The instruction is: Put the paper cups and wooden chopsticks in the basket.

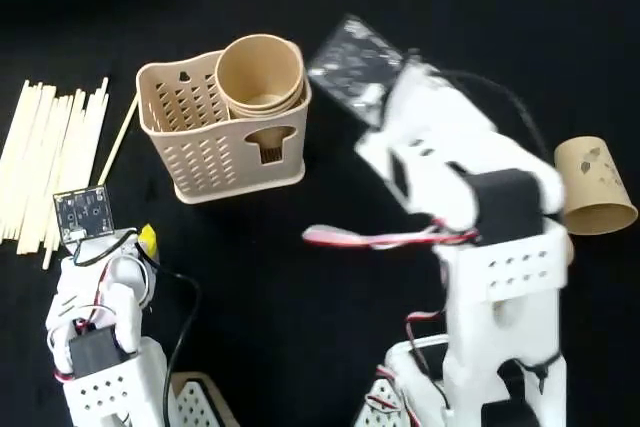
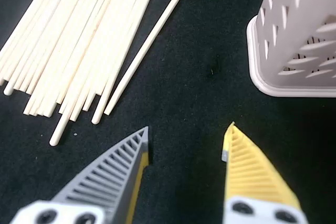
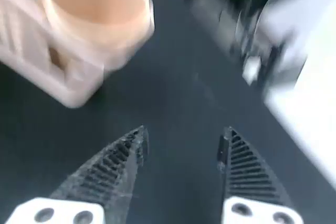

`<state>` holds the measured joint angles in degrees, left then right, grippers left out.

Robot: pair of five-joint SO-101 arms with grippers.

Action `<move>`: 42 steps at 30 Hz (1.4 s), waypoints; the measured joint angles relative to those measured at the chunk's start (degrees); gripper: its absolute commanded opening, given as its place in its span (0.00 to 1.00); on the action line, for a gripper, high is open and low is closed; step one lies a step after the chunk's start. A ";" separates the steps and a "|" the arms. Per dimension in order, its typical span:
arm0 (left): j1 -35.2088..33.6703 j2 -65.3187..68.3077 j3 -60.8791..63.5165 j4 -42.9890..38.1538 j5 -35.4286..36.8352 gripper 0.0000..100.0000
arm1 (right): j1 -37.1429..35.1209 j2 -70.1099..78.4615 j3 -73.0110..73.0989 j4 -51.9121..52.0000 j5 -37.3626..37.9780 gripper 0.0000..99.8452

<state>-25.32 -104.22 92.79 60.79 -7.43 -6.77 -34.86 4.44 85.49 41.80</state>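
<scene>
Left gripper [image 2: 188,127] fingers spread, empty, over table near chopsticks [image 2: 79,45], all loose beside basket [image 1: 220,152]. Right gripper [image 3: 185,128] spread, empty. Cup stack [image 1: 260,67] in basket: done. Left: one cup [image 1: 590,187] on side, far right, another mostly hidden by right arm; every chopstick.

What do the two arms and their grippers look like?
The left arm and right arm are white with black motor blocks and red and black cables. The left gripper has one grey and one yellow ribbed, pointed finger; the right gripper has two dark ones.
</scene>
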 measured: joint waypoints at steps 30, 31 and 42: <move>0.00 0.00 0.00 0.00 0.00 0.23 | 38.86 -0.62 57.14 -44.04 32.09 0.22; 0.00 0.00 0.00 0.00 0.00 0.23 | 39.56 -0.62 57.58 -45.19 32.79 0.22; 0.00 0.00 0.00 0.00 0.00 0.23 | 41.76 -0.62 52.66 -40.88 33.85 0.22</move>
<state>-25.32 -104.22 92.79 60.79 -7.43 34.99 -35.47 57.10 44.62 75.65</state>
